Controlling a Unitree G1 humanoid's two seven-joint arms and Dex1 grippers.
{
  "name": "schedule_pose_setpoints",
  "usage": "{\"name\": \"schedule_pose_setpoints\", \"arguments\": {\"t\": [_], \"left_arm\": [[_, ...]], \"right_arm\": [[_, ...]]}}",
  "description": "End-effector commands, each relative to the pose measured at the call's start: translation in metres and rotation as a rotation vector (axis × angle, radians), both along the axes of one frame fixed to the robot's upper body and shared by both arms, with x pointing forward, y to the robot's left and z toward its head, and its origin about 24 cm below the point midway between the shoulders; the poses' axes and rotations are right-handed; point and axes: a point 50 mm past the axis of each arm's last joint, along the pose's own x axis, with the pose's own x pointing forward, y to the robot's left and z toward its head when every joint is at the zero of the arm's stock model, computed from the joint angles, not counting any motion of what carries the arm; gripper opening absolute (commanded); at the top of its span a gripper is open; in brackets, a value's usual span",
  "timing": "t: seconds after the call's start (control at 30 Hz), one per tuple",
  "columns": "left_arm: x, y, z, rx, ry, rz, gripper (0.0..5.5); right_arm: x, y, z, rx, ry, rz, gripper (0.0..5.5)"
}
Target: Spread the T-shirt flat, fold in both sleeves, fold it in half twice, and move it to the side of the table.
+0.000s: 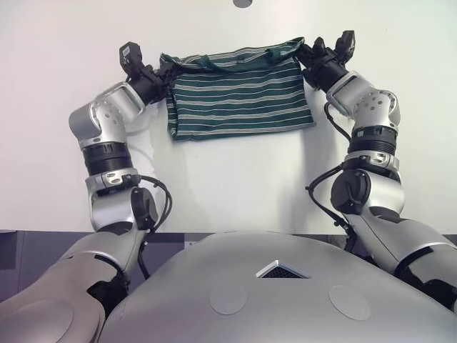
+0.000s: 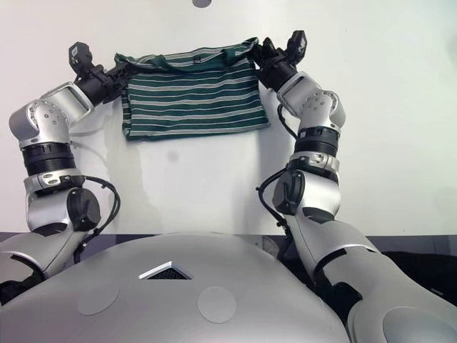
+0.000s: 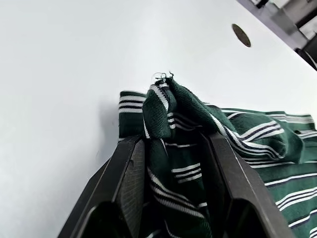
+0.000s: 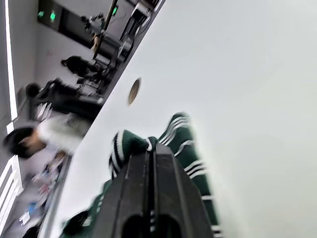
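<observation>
- A white table (image 1: 228, 186) spreads out in front of the robot, and both of its arms stretch forward over it.
- The T-shirt (image 1: 239, 96) lies toward the far middle of the table. It is dark green with thin white stripes running across it.
- The shirt is folded into a wide rectangle. Its near edge and most of its body rest flat on the table, and its far edge is bunched and rumpled between the two grippers.
- The left gripper (image 1: 163, 73) is at the shirt's far left corner. In the left wrist view its two black fingers (image 3: 130, 183) are clamped on a thick wad of striped cloth, which bulges up between them.
- The right gripper (image 1: 308, 54) is at the shirt's far right corner. In the right wrist view its fingers (image 4: 138, 188) are pressed tightly together, and a small fold of green cloth is pinched at their tips.
- Both grippers sit low, close to the table surface, with the shirt's far edge stretched between them.
- The shirt's near left corner hangs a little lower than its near right corner, so the near edge runs at a slight slant.
- A small dark round disc (image 1: 243, 3) is set into the table beyond the shirt, well apart from it.
</observation>
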Motion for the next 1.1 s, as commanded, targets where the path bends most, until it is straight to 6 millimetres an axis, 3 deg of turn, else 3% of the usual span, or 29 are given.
{"name": "schedule_pose_setpoints", "arguments": {"t": [0.03, 0.17, 0.3, 0.43, 0.5, 0.6, 0.7, 0.8, 0.9, 1.1], "left_arm": [[-0.011, -0.005, -0.002, 0.019, 0.022, 0.042, 1.66], [-0.019, -0.009, -0.004, 0.073, 0.016, 0.112, 1.66], [-0.023, -0.054, 0.064, -0.012, -0.473, -0.216, 1.66], [-0.03, -0.088, 0.079, 0.018, -0.602, -0.434, 1.66], [-0.023, -0.108, 0.07, 0.236, -0.64, -0.572, 1.66], [-0.011, -0.134, 0.037, 0.634, -0.691, -0.833, 1.66], [0.005, -0.143, 0.011, 0.857, -0.691, -0.964, 1.66], [0.024, -0.142, -0.006, 0.994, -0.638, -0.986, 1.66], [0.039, -0.141, -0.009, 0.97, -0.569, -0.905, 1.66], [0.054, -0.14, -0.012, 0.626, -0.338, -0.646, 1.66]], "right_arm": [[-0.026, -0.01, -0.043, -0.172, 0.283, -0.025, 0.0], [-0.043, 0.006, -0.057, -0.347, 0.416, 0.179, 0.0], [-0.041, 0.001, -0.055, -0.303, 0.388, 0.095, 0.0], [-0.026, -0.007, -0.038, -0.23, 0.304, -0.021, 0.0], [-0.021, -0.007, -0.03, -0.256, 0.271, -0.002, 0.0], [-0.015, -0.006, -0.019, -0.355, 0.225, 0.061, 0.0], [-0.012, -0.01, -0.017, -0.482, 0.222, 0.125, 0.0], [-0.014, -0.013, -0.017, -0.62, 0.191, 0.201, 0.0], [-0.017, -0.009, -0.02, -0.685, 0.175, 0.267, 0.0], [-0.029, 0.003, -0.035, -0.783, 0.185, 0.382, 0.0]]}}
